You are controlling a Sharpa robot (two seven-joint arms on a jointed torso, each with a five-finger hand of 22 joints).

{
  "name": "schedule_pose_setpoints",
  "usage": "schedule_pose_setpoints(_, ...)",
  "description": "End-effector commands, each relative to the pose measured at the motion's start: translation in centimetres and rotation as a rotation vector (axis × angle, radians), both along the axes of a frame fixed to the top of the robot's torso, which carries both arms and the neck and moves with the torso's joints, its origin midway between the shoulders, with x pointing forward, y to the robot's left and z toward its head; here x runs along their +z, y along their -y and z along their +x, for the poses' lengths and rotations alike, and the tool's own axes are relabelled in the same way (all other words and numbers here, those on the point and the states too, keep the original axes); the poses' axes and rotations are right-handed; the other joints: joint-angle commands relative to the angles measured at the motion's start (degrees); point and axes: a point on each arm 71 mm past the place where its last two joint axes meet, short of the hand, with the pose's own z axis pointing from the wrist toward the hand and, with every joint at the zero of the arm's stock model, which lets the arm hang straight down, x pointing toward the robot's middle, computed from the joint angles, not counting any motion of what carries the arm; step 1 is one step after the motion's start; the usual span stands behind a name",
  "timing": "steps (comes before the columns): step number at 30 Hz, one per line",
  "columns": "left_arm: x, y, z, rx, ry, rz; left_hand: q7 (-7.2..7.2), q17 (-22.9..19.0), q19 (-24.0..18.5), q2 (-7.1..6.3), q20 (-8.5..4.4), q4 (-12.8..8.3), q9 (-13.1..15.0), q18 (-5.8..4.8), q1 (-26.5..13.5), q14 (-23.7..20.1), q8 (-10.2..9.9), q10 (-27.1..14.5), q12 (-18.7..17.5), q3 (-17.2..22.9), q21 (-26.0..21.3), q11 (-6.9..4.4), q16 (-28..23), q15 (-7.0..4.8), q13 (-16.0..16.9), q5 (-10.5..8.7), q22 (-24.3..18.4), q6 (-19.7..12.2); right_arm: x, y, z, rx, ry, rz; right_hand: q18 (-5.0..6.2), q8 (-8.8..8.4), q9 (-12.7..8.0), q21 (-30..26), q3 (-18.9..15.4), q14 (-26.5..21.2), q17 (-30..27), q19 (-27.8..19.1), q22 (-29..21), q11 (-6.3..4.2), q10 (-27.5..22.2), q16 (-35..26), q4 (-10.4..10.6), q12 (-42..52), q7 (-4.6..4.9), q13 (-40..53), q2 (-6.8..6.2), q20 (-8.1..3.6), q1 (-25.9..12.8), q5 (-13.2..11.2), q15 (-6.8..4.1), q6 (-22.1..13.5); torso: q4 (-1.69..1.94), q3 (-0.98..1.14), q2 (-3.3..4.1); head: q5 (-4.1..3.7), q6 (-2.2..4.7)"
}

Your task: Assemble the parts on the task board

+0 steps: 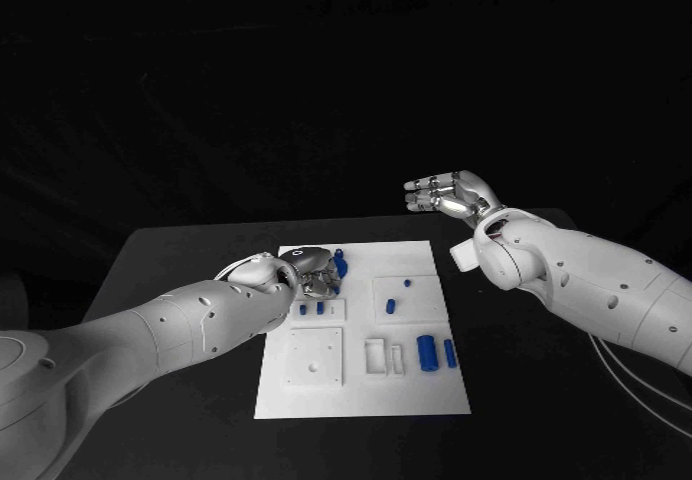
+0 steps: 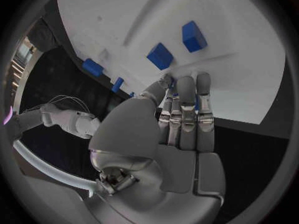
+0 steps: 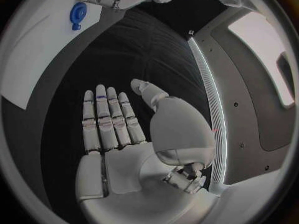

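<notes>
- Left hand (image 1: 307,276): it is down on the board's (image 1: 411,385) far-left corner, fingers lying together and reaching onto the white plate among the parts there. The left wrist view shows the fingers (image 2: 187,109) bent toward the thumb, tips on or just over the board's edge. Whether they pinch a piece I cannot tell; a sliver of blue shows between them, too little to judge.
- Board: a white plate in the middle of the black worktop (image 1: 188,250), long axis running from the robot's side to the far side. It looks stiff and flat, unlikely to shift under a light press.
- Far-left parts (image 1: 339,262): a blue piece just beside the left hand, its long axis running roughly near to far. Two blue blocks (image 2: 160,56) lie close ahead of the fingertips in the wrist view.
- Small middle part (image 1: 392,303): a short blue piece on a raised panel right of the hand, a still smaller one near it farther back.
- Near-right parts (image 1: 428,352): a stout blue cylinder lying flat, axis near to far, with a thinner blue bar (image 1: 450,352) just beside it, parallel.
- Handling, as a judgement: the parts seem light, rigid plastic, smooth enough to slip; take each across its short width at mid-length, so the long axis stays free to align with its slot.
- Right hand (image 1: 450,194): raised beyond the board's far-right corner, well apart from it, fingers extended and close together, holding nothing.
</notes>
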Motion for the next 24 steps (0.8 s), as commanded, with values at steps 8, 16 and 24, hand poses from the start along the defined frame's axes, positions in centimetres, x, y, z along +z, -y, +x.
schedule_pose_setpoints(8, -2.01, 0.71, -1.07, -0.036, -0.084, 0.041, -0.69, -0.02, 0.23, 1.73, -0.38, 0.18, -0.01, 0.43, 0.14, 0.71, -0.13, 2.34, -0.2, 0.47, -0.09, -0.65, 0.62, -0.6, -0.31, 0.31, 1.15, 2.95, 0.06, -0.29, -0.05, 0.021, 0.004, -0.005, 0.38, -0.11, -0.08, -0.33, -0.12, -0.06, -0.08, -0.42, -0.07, 0.02, -0.2, -0.28, 0.19, -0.32, 0.29, -0.07, 0.19, -0.12, -0.3, 0.28, 0.36, 0.1, 0.11, 0.02, -0.05, -0.1, -0.01)
schedule_pose_setpoints(16, -1.8, 0.5, -0.97, -0.024, -0.061, 0.008, -0.9, 0.04, 0.45, 2.44, -0.65, 0.5, 0.0, 0.19, -0.11, 1.12, -0.14, 3.2, -0.18, 0.55, 0.27, -0.99, 0.84, -0.85, -0.3, 0.17, 1.09, 3.6, 0.06, -0.28, -0.06, 0.022, 0.004, -0.006, 0.37, -0.13, -0.09, -0.33, -0.03, -0.08, -0.08, -0.49, -0.07, 0.0, -0.19, -0.28, 0.17, -0.32, 0.28, -0.07, 0.24, -0.12, -0.41, 0.4, 0.33, 0.04, 0.07, 0.05, 0.0, -0.13, -0.01)
schedule_pose_setpoints(24, -1.63, 0.03, -0.88, 0.006, -0.069, -0.05, -0.94, 0.08, 0.77, 2.3, -0.76, 0.63, -0.01, 0.13, -0.39, 1.43, -0.16, 3.2, -0.19, 0.47, 0.35, -1.01, 0.95, -0.93, -0.3, 0.22, 0.99, 3.58, 0.04, -0.17, -0.05, 0.021, 0.002, -0.007, 0.36, -0.12, -0.08, -0.34, -0.1, -0.13, -0.08, -0.59, -0.07, 0.01, -0.23, -0.28, 0.23, -0.32, 0.28, -0.07, 0.28, -0.1, -0.49, 0.46, 0.36, 0.13, -0.02, 0.07, -0.03, -0.23, -0.05)
